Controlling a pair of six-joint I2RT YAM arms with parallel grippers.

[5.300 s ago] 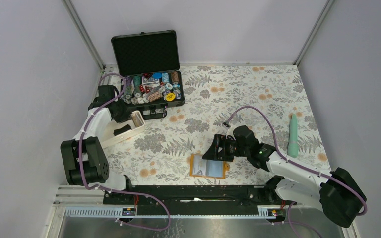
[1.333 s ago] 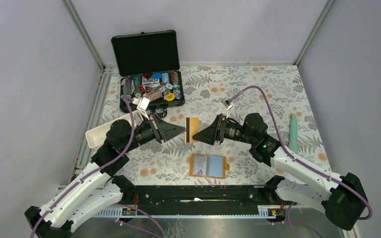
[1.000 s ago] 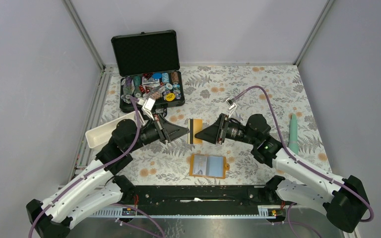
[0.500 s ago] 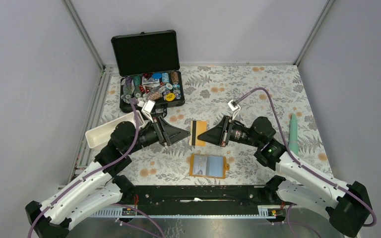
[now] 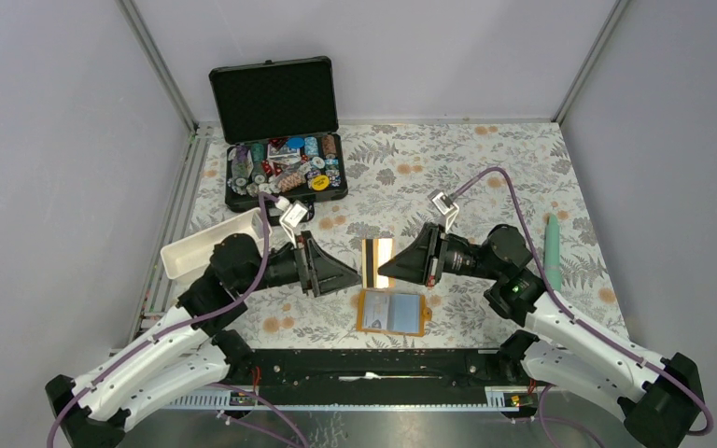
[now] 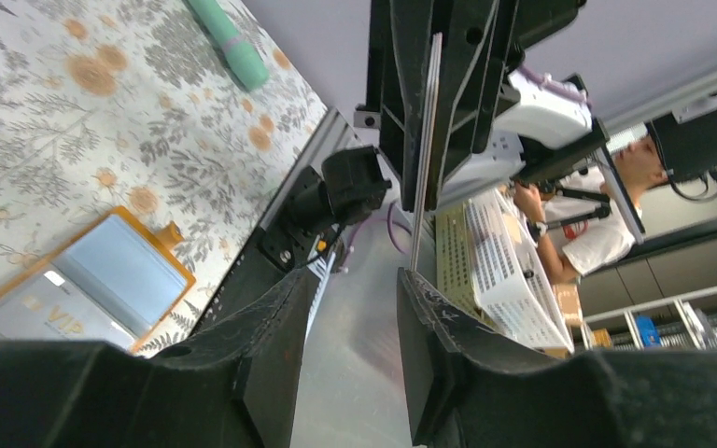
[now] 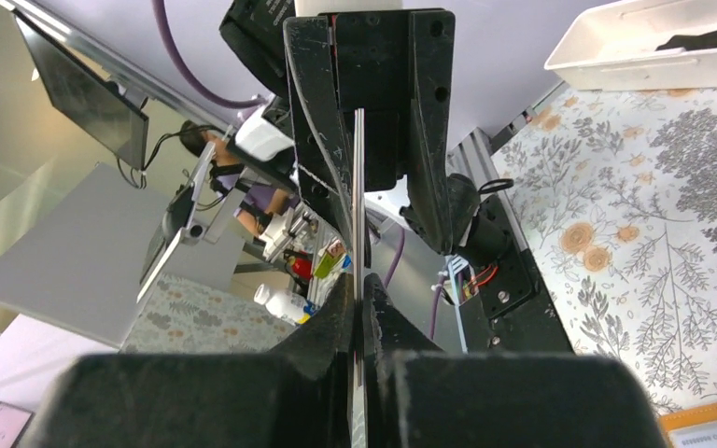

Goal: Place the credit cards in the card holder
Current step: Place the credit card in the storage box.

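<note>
A pale credit card with a dark stripe stands on edge in the air, just above the far side of the card holder. My right gripper is shut on the card's right end; its own camera shows the card edge-on between the pinched fingers. My left gripper faces it from the left, open and just clear of the card. The orange card holder lies open on the cloth, pale blue sleeves up. A black card lies in the white tray.
An open black case with poker chips sits at the back left. The white tray lies left of my left arm. A teal cylinder rests at the right. The black rail runs along the near edge.
My left gripper opened and let go of the card while the right gripper shut on it. Both grippers and the card shifted toward the near edge, closer over the card holder.
</note>
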